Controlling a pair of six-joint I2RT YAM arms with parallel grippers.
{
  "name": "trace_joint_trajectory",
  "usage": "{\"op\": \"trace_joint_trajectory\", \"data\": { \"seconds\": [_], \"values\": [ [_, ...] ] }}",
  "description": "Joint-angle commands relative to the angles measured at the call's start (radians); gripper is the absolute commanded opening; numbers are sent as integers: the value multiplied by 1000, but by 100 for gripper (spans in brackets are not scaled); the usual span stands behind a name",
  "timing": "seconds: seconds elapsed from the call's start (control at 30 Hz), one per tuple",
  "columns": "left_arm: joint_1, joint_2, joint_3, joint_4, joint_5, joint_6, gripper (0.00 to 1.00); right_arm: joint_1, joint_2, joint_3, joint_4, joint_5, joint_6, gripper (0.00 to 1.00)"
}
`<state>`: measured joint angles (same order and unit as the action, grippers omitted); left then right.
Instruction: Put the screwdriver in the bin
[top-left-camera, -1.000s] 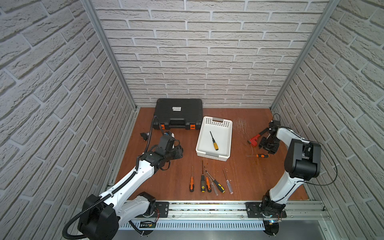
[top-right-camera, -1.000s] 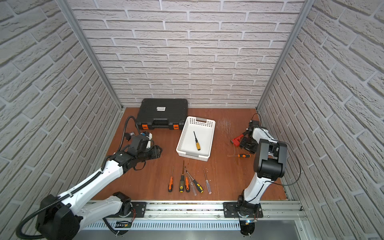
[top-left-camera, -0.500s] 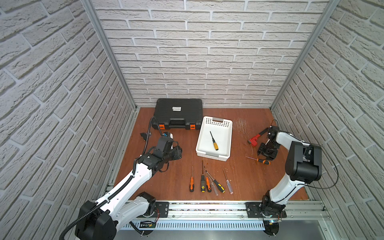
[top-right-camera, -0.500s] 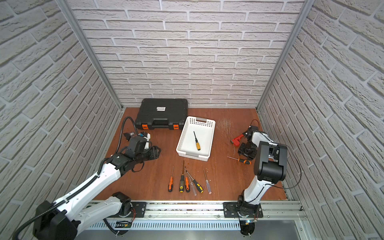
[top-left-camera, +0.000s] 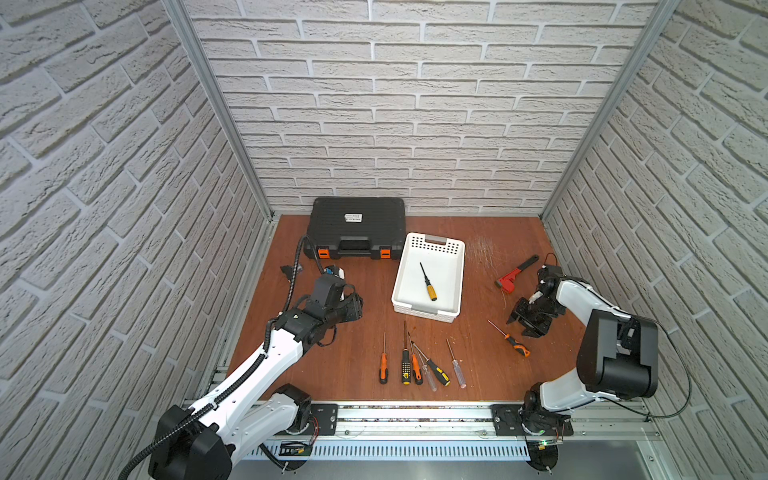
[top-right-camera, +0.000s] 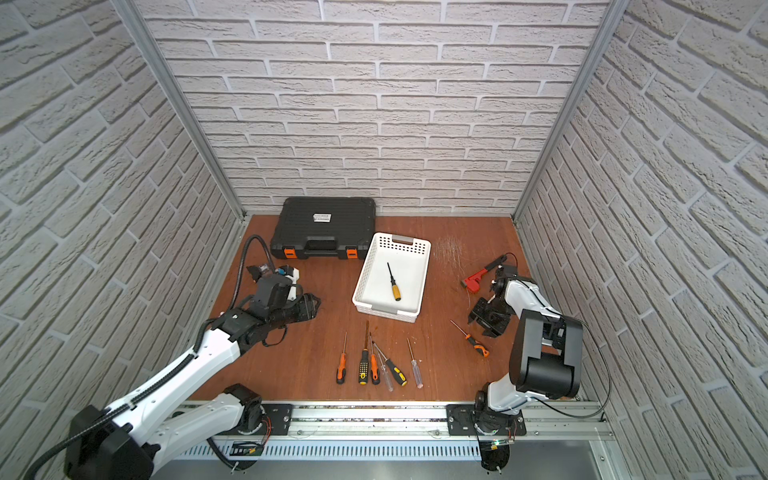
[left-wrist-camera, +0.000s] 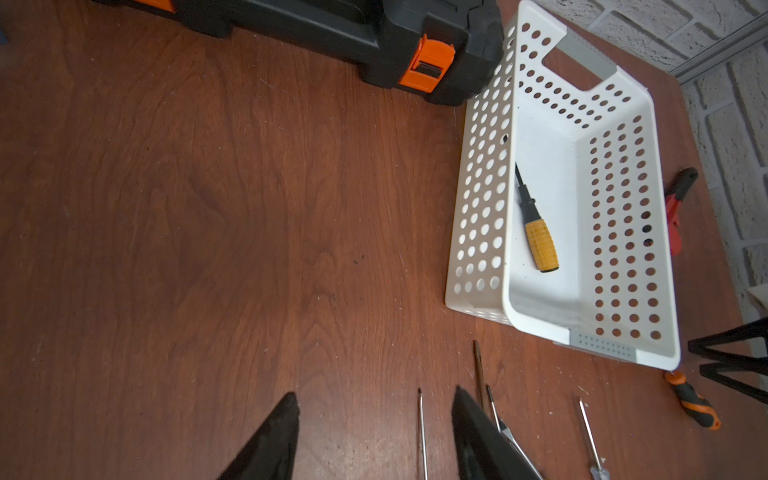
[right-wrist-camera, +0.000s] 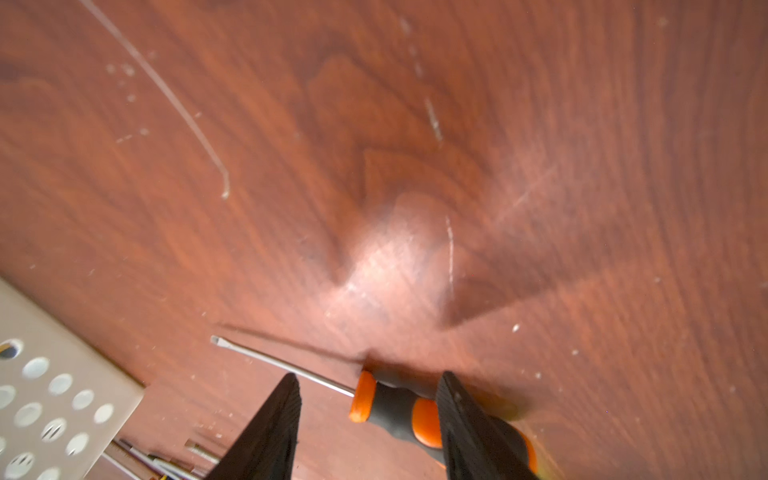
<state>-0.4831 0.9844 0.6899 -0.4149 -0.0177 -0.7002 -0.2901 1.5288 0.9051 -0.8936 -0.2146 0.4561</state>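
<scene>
Right claw (right-wrist-camera: 369, 376) half-open, empty, over the screwdriver (right-wrist-camera: 395, 409); its length runs jaw to jaw; we'd rotate before closing.

White-and-black arms (top-left-camera: 276, 353), black cables (top-left-camera: 296, 264)

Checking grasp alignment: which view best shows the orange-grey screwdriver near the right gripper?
Right wrist: the screwdriver is close, handle between the open jaws of the right gripper. Both top views show it whole but small; left wrist, only its handle.
</scene>
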Motion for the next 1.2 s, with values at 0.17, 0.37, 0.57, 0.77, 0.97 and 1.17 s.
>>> {"op": "trace_joint_trajectory", "data": {
  "seconds": [0.17, 0.37, 0.57, 0.77, 0.97, 1.17],
  "values": [
    [9, -1, -12, 6, -10, 0, 60, 204, -117, 96, -210, 138, -82, 60],
    [9, 46, 20, 6, -1, -2, 60, 374, -139, 80, -222, 181, -68, 66],
    [9, 59, 32, 7, 5, -23, 60, 495, -103, 73, -220, 234, -16, 68],
    [9, 62, 36, 3, 4, -39, 60, 599, -69, 52, -201, 239, 38, 68],
    [9, 55, 38, -4, -1, -44, 60, 686, -88, -18, -134, 190, 96, 68],
    [9, 66, 50, -16, 0, -38, 60, 783, -83, -105, -41, 177, 180, 66]
  ]
}}
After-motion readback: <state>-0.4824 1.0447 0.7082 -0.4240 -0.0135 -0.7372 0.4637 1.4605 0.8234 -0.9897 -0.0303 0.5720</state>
